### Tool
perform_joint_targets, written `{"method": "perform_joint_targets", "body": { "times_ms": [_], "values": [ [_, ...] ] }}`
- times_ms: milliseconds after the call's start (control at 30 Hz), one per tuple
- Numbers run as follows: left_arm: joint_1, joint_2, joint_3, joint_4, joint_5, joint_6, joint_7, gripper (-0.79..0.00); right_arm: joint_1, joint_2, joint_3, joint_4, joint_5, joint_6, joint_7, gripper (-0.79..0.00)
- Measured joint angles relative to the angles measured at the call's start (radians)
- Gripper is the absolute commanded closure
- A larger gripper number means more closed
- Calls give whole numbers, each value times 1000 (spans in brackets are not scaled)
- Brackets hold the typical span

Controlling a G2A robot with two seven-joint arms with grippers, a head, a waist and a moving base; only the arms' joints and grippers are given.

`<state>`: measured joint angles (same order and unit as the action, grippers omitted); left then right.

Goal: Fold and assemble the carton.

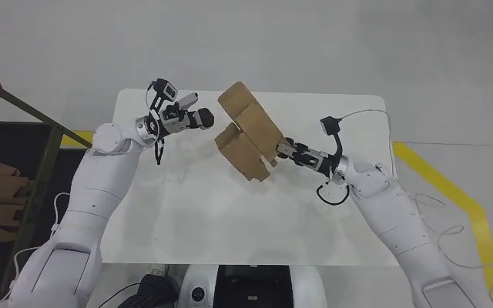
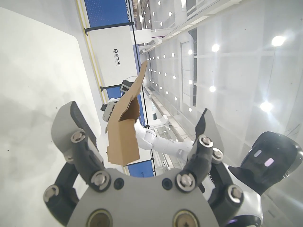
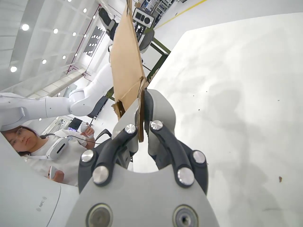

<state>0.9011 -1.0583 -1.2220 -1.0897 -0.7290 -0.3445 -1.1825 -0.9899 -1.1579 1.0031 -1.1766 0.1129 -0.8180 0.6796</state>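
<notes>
A brown carton (image 1: 248,131), part unfolded with loose flaps, hangs tilted above the middle of the white table (image 1: 192,223). My right gripper (image 1: 282,149) is shut on one edge of it, and in the right wrist view the cardboard (image 3: 126,62) is pinched between the two fingers (image 3: 156,109). My left gripper (image 1: 206,117) stands open a short way from the carton's other side, touching nothing. The left wrist view shows the carton (image 2: 123,131) beyond its spread fingers (image 2: 75,121).
The table's rounded far corner (image 2: 71,36) lies beyond the left gripper. A dark metal rack (image 1: 31,146) stands off the table's left side. Yellow floor tape (image 1: 431,169) runs past the right side.
</notes>
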Motion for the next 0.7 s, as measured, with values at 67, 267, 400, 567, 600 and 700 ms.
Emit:
{"method": "perform_joint_targets", "body": {
  "times_ms": [67, 267, 400, 567, 600, 700],
  "values": [
    [6, -1, 7, -8, 7, -8, -11, -785, -10, 5, 14, -23, -8, 34, -6, 0],
    [35, -5, 29, -62, 61, -44, -15, -785, -47, 16, 52, -101, -36, 144, -26, 0],
    [48, -7, 49, -90, 108, -39, -3, -785, -67, 20, 68, -134, -51, 182, -39, 0],
    [40, -15, 82, -89, 146, -49, -13, -785, -79, 20, 69, -148, -70, 199, -50, 0],
    [37, -18, 90, -86, 152, -55, -6, -785, -79, 19, 67, -148, -71, 201, -52, 0],
    [26, -24, 107, -83, 175, -79, 18, -785, -79, 17, 63, -142, -65, 203, -55, 0]
  ]
}}
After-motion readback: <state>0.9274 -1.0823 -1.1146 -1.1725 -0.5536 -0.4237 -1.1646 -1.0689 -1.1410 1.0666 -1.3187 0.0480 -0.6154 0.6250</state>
